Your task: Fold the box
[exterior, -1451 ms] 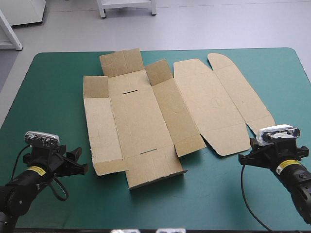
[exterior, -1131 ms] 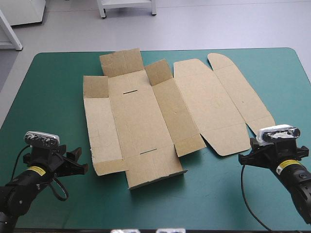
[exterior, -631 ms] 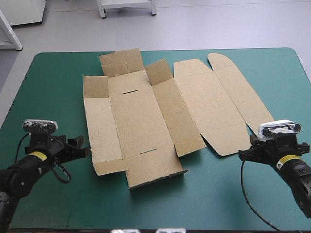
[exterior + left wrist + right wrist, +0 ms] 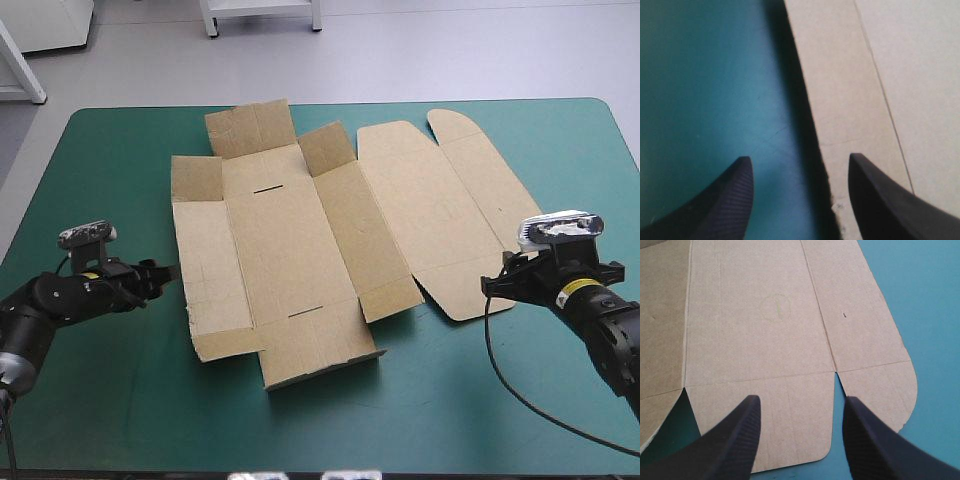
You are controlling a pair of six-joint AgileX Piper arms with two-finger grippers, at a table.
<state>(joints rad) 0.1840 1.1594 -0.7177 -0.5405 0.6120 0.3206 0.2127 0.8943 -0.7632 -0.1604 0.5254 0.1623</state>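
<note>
The box [image 4: 300, 250] is lying unfolded as a brown sheet across the middle of the table [image 4: 120, 400], reaching closer to the far edge than to the near one. Its rounded lid panels are pointing toward the right edge. Some small flaps on its far side are looking darker than the other panels; I cannot tell whether they are lifting.

The left end effector [image 4: 165, 272] is sitting low by the sheet's left edge, on the side facing the table's left edge. In the left wrist view it [image 4: 799, 160] is released, with the fingers [image 4: 735, 190] standing wide apart. One is hanging over the teal-green cover and the other over the box [image 4: 900, 75], so the edge is running between them.

The right end effector [image 4: 490, 288] is sitting at the near end of the lid panels. In the right wrist view it [image 4: 802, 400] is also released and gripping nothing. Its fingers [image 4: 740, 440] are spreading over the rounded end flap of the box [image 4: 760, 315], and a slit between two flaps is lying just ahead of one finger.
</note>
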